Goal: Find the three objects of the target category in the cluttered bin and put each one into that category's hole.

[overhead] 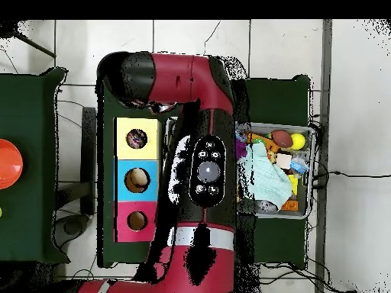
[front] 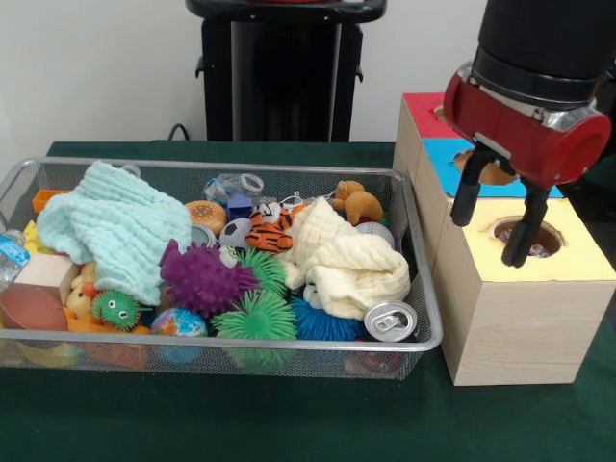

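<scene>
The silver wire mesh bin [front: 221,338] sits on the green table, full of toys; it also shows in the overhead view [overhead: 307,215], half under the arm. No patchwork fabric bundle shows among the clutter. My gripper [front: 494,219] hangs open and empty just above the yellow-topped box [front: 568,260], its fingers astride the near-left rim of the round hole [front: 525,234]. A small mottled bit shows inside that hole [overhead: 137,139]. The arm hides the gripper in the overhead view.
A mint cloth [front: 111,226] and a cream cloth [front: 342,255] cover much of the bin. Purple [front: 202,277] and green [front: 258,313] spiky balls, a tiger toy [front: 269,231] and a can [front: 390,320] lie around them. Blue-topped [front: 441,159] and red-topped [front: 421,104] boxes stand behind the yellow one.
</scene>
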### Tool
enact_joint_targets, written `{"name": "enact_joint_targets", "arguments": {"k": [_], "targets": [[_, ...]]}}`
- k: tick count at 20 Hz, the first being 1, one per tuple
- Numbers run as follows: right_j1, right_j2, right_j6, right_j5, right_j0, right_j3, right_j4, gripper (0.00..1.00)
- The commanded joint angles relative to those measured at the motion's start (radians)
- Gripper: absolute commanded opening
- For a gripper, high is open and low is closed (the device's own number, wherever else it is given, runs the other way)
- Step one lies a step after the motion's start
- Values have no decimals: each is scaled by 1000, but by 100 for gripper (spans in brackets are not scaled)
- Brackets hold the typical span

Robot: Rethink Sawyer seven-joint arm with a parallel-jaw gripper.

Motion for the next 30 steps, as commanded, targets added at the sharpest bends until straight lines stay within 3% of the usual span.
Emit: {"name": "enact_joint_targets", "arguments": {"k": [1,5,9,12,17,22,25,30], "targets": [[-9,117,-349,181,-44,39,-55,100],[-53,135,-354,246,-62,48,-41,100],[-89,161,-423,267,-105,74,-47,100],[-187,154,-453,241,-112,185,-57,100],[-264,131,-457,231,-104,249,-83,100],[-282,159,-534,200,-154,308,-84,100],[-271,173,-579,191,-183,302,-98,100],[-272,188,-591,172,-200,316,-106,100]]}}
